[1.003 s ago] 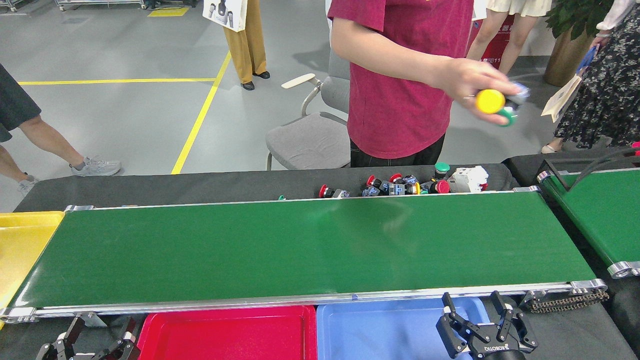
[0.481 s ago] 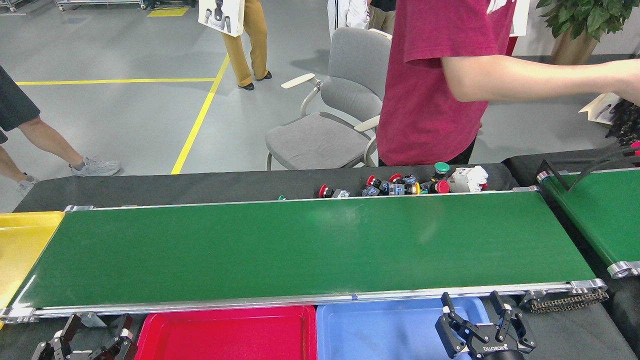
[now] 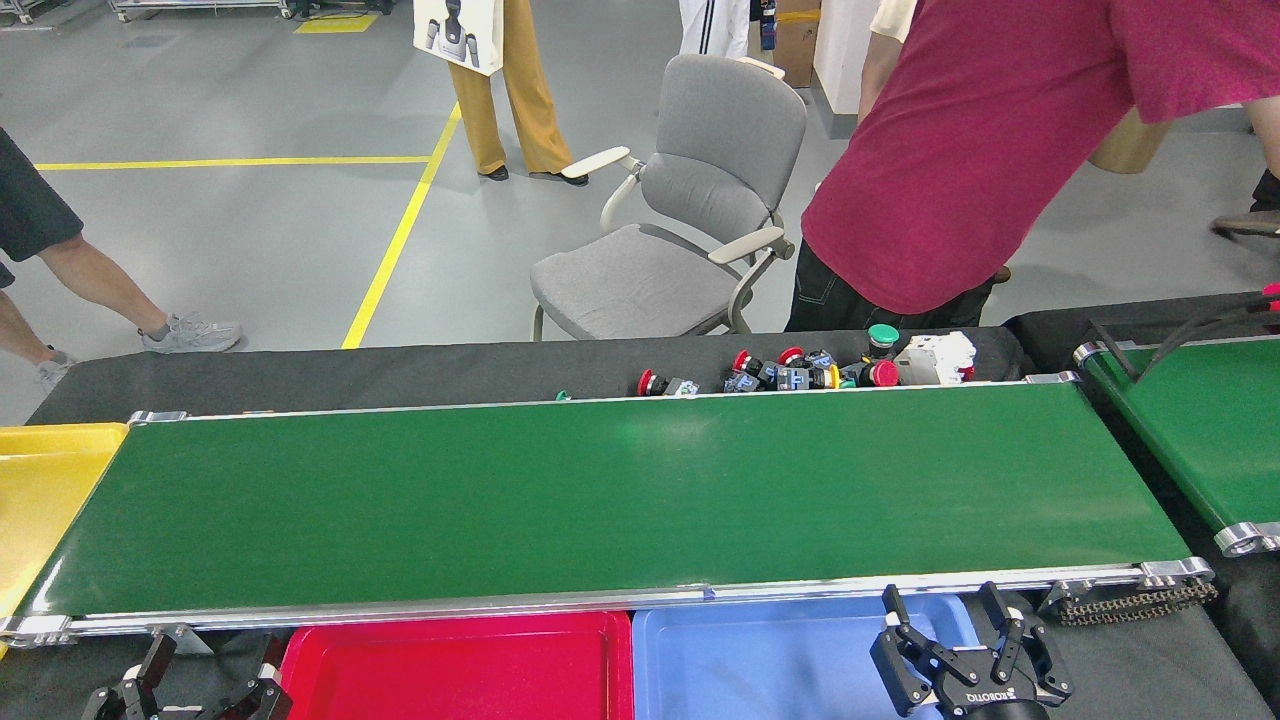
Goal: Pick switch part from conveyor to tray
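Switch parts point(image 3: 800, 372): a heap on the black cloth beyond the conveyor point(image 3: 620, 495), none on the belt. Red tray point(image 3: 450, 665) and blue tray point(image 3: 760, 660) bare. Left gripper point(image 3: 185, 690) and right gripper point(image 3: 955, 640) spread, holding nothing. No pick begun.

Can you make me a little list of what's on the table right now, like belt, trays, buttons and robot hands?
conveyor: green, nothing on it
switch parts: piled on the black cloth behind the belt
red tray: near side, no parts
blue tray: beside the red one, no parts
yellow tray: left end
left gripper: jaws open
right gripper: jaws open, over the blue tray's corner
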Motion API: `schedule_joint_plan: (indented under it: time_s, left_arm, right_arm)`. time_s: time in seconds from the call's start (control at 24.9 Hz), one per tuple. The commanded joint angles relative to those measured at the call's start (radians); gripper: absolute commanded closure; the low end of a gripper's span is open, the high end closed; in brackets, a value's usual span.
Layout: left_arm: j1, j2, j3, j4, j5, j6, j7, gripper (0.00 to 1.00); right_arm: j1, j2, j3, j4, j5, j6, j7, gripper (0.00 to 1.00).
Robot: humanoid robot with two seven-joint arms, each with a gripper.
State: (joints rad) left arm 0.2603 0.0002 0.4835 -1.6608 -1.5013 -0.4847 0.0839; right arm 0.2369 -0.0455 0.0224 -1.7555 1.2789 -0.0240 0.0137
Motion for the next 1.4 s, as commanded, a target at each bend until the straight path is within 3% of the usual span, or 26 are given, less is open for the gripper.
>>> schedule_joint_plan:
  time_s: [0.0, 1.36]
  left_arm:
    - [-0.004, 0.001, 0.001, -0.008, 0.004, -0.005, 0.014, 0.00]
    - [-0.007, 0.009, 0.006, -0.010, 0.007, -0.003, 0.027, 0.00]
  right_arm:
    - [-0.005, 0.003, -0.004, -0.015, -0.001, -0.004, -0.008, 0.01]
    - [-0.005, 0.003, -0.002, -0.015, -0.001, -0.004, -0.008, 0.01]
